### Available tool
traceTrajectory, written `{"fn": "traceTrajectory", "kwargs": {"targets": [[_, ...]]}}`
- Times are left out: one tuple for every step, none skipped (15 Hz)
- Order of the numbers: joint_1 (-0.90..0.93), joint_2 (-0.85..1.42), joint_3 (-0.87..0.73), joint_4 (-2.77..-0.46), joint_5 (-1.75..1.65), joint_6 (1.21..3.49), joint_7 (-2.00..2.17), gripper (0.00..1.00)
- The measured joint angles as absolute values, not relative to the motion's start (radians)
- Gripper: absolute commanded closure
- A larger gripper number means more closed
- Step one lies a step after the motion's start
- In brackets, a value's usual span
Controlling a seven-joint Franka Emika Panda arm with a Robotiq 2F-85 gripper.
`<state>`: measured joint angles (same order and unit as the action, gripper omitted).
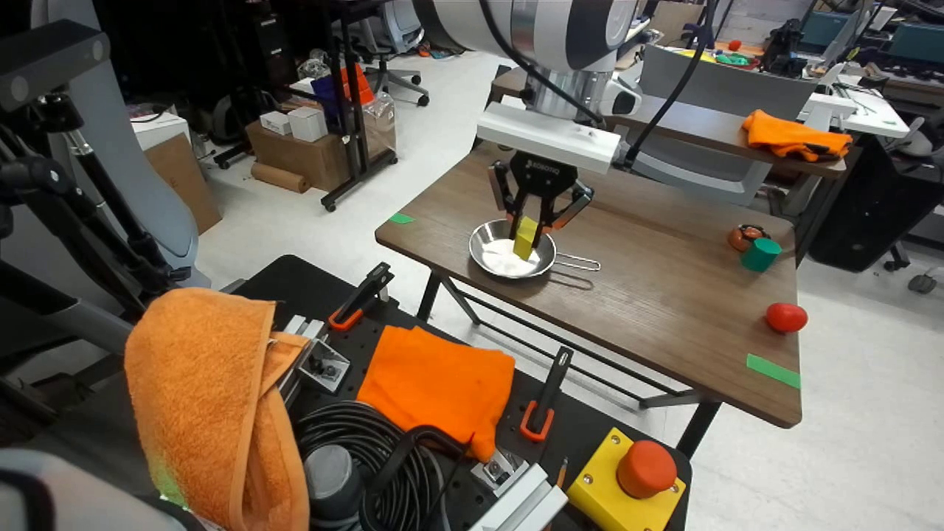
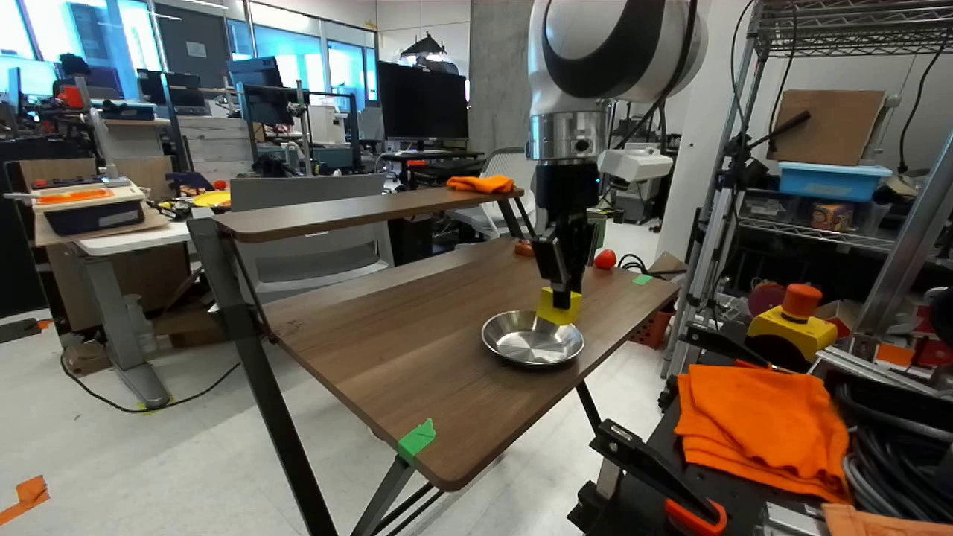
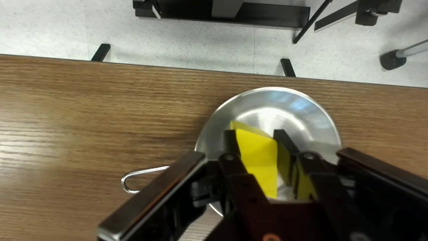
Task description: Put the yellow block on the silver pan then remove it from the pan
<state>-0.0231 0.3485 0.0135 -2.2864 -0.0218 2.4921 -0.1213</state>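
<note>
The yellow block [image 1: 525, 237] is in the grip of the gripper [image 3: 256, 140], over the bowl of the silver pan [image 1: 495, 257]. The jaws are clamped on opposite sides of the block, parted only by its width; the wrist view shows a black finger [image 3: 230, 142] against one side and its partner against the other. The block is tilted, and its lower end reaches below the fingertips; whether that end touches the metal cannot be told. The pan rests on a brown wooden table [image 1: 649, 295], close to a long edge, its wire handle [image 3: 146, 171] sticking out to one side.

On the same table, well apart from the pan, are a green cylinder [image 1: 760, 255], a rounded orange object [image 1: 743, 237] just beside it, and a red round object [image 1: 786, 317] near the short edge. Green tape [image 1: 773, 370] is stuck near a corner. On a separate black bench [image 1: 287, 284], a folded orange cloth [image 1: 442, 376] lies near a yellow box with a red button [image 1: 612, 494].
</note>
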Motion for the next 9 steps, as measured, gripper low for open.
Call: {"fn": "traceTrajectory", "kwargs": {"targets": [[-0.022,0.356,0.006,-2.283,-0.043,2.492,-0.105,0.92],[-0.021,0.364,-0.001,-2.279,-0.062,2.492,-0.091,0.92],[-0.021,0.372,-0.005,-2.275,-0.075,2.492,-0.081,0.92],[-0.021,0.379,-0.008,-2.271,-0.084,2.492,-0.074,0.92],[-0.021,0.383,-0.009,-2.268,-0.091,2.492,-0.071,0.92],[-0.021,0.386,-0.009,-2.265,-0.093,2.492,-0.070,0.92],[-0.020,0.388,-0.009,-2.262,-0.093,2.492,-0.070,0.92],[-0.019,0.389,-0.009,-2.258,-0.093,2.492,-0.070,0.92],[-0.018,0.389,-0.009,-2.256,-0.093,2.492,-0.070,0.92]]}}
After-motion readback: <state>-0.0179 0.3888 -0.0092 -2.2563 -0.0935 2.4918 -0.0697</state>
